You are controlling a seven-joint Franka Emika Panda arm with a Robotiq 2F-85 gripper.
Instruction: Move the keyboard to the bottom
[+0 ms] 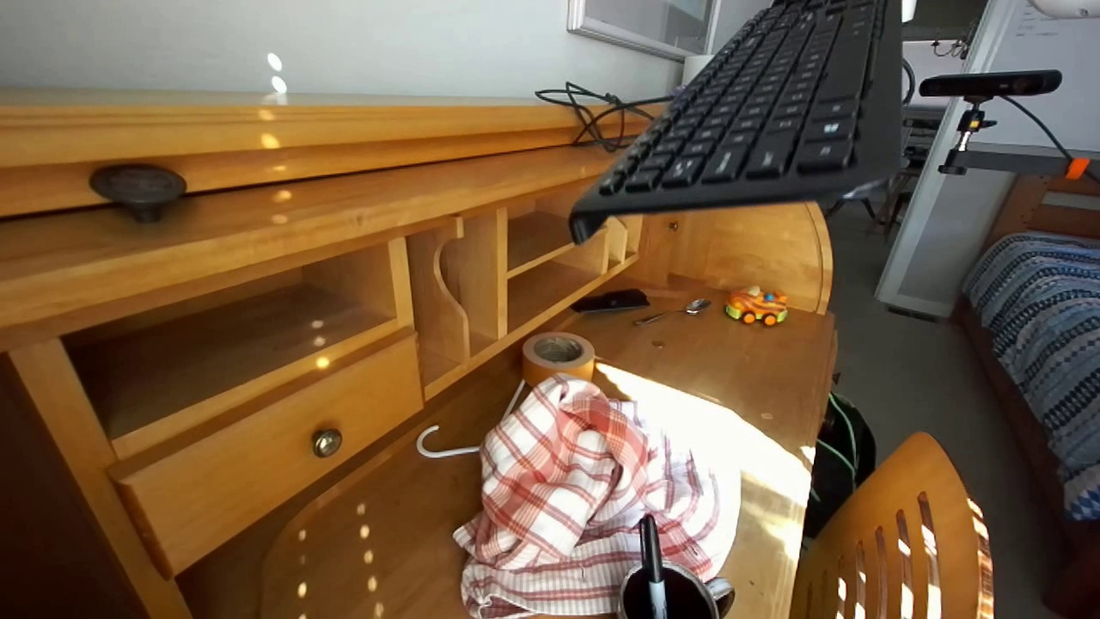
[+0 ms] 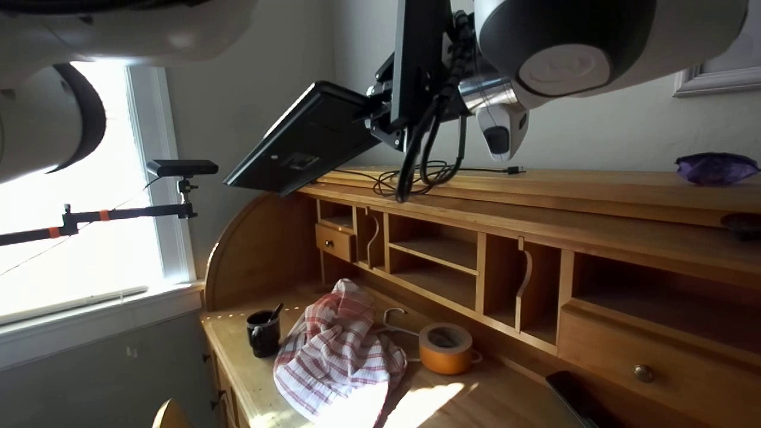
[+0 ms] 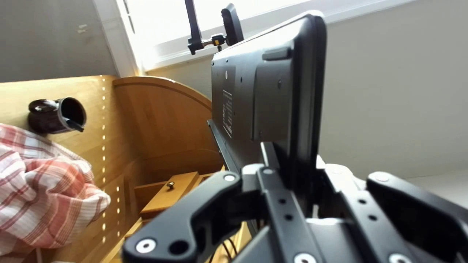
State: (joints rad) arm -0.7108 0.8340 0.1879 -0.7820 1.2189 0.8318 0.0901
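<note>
The pincer [image 3: 296, 160] is pinching the keyboard [image 1: 773, 103] by an edge, one finger laid on its underside; contact on the opposite face is hidden, and I can't settle which edge it is. Landmark for places: the checked cloth [image 1: 571, 490]. Keyboard tilted, in the air, higher than the cloth in both exterior views; whether directly above, can't tell.

Handling (estimate): light for its length, stiff, smooth-shelled. Held at an edge, a long slab should lever round and slip before it bends; keycaps are the fragile part. Preferred hold: middle of a long edge, on the plain rim, off the keys.

A thin black cable [image 1: 612, 99] on the top ledge [image 2: 594, 184], higher than the cloth; presumably the keyboard's, could snag during lowering.

The counter [image 1: 730, 361] lies beneath the cloth; read as "the bottom", so setting-down remains to be done. Near the cloth: a mug [image 2: 261, 339] beside it, a roll of tape [image 2: 446, 359] lying flat toward the cubbyholes [image 2: 481, 273]. A toy car [image 1: 756, 307] well apart from the cloth.
</note>
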